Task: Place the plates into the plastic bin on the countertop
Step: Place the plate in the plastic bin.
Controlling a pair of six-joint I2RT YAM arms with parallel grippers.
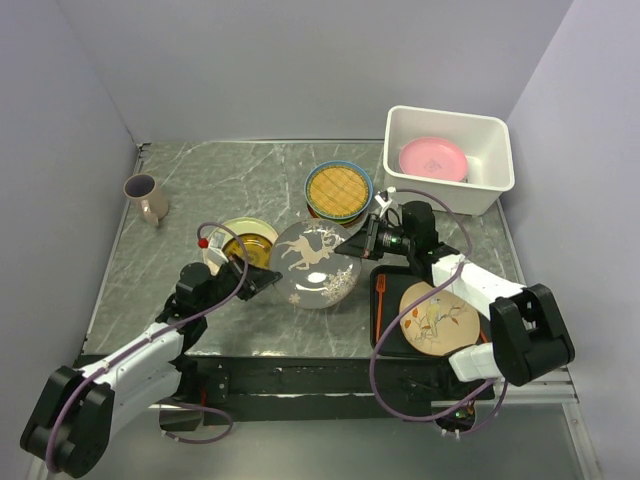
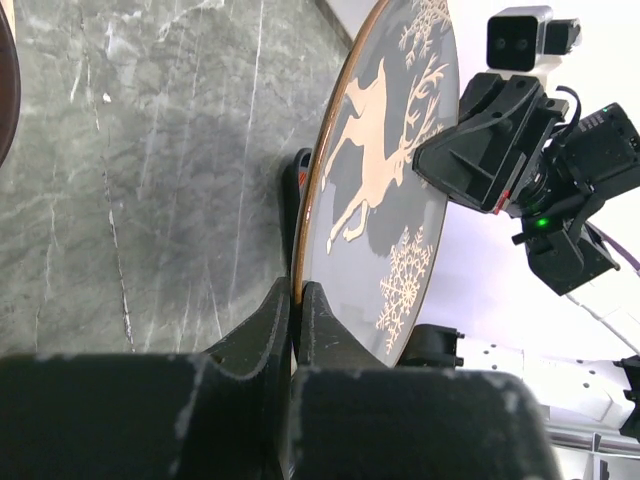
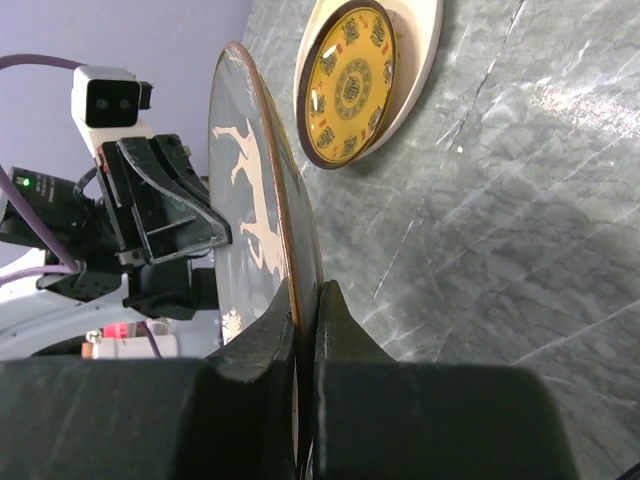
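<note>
One deer plate [image 1: 316,262], face up

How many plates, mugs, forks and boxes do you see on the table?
Plates: at least 8 (pink round plate, yellow lattice plate, green-rimmed and red-brown plates under it, dark grey deer plate, yellow patterned plate, white fluted plate, beige flowered plate)
Mugs: 1 (pinkish ceramic mug)
Forks: 1 (orange plastic fork)
Boxes: 2 (white plastic bin, flat black tray)
Total: at least 12

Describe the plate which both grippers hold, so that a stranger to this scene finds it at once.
On the countertop, look at the middle, between the two arms. There the left gripper and the right gripper each pinch the rim of one plate. It alone is dark grey with a pale deer and snowflakes; the lattice plate behind it and the left plate are yellow.
</note>
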